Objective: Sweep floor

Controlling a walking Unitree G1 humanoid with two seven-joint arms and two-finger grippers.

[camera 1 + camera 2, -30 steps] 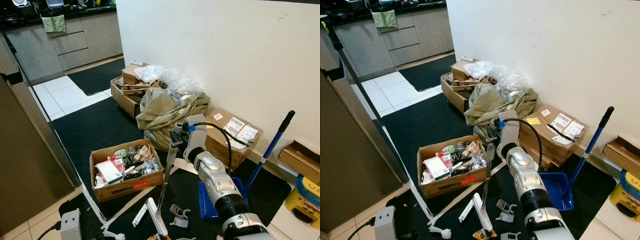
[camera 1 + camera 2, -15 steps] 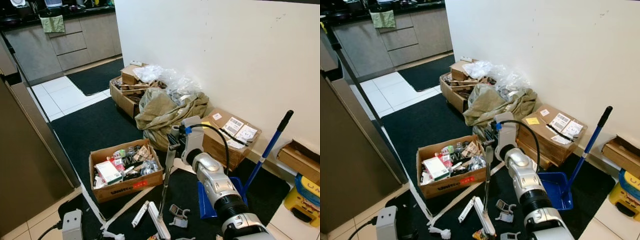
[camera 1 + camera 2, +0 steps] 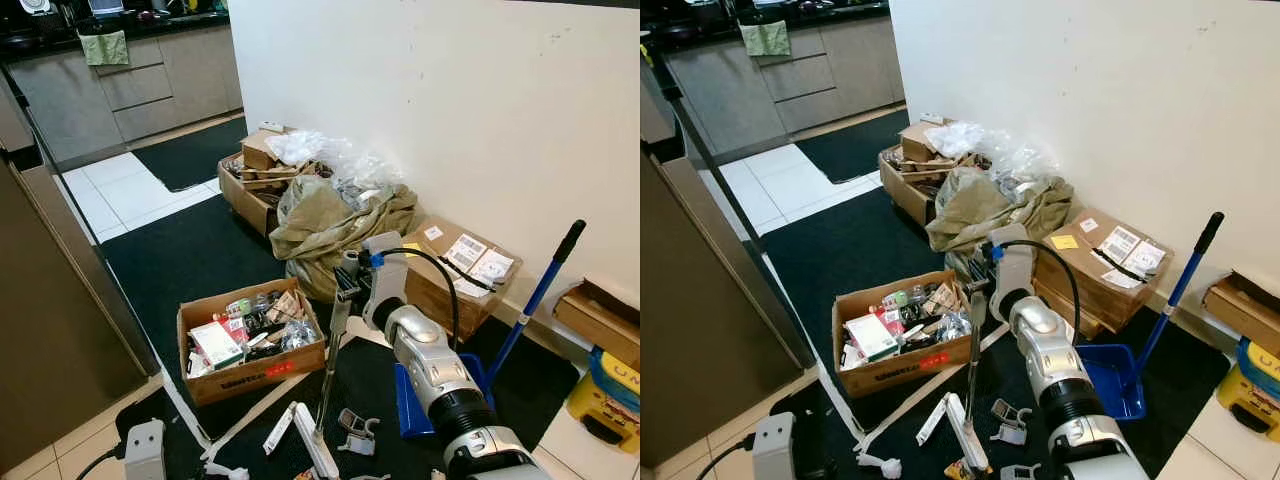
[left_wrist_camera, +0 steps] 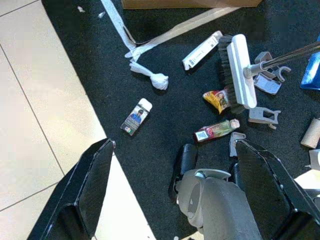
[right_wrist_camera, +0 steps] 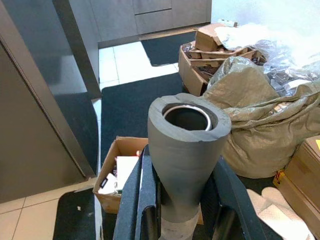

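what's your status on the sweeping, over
Right tool shut on broom handle; left tool open, idle over the mat. Broom head down on black mat. Small bottles and a snack packet lie by it.

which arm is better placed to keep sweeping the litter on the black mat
Right. The right tool is already shut on the broom handle, whose brush head rests beside the snack packet and small bottle. The left tool hangs open, holding nothing.
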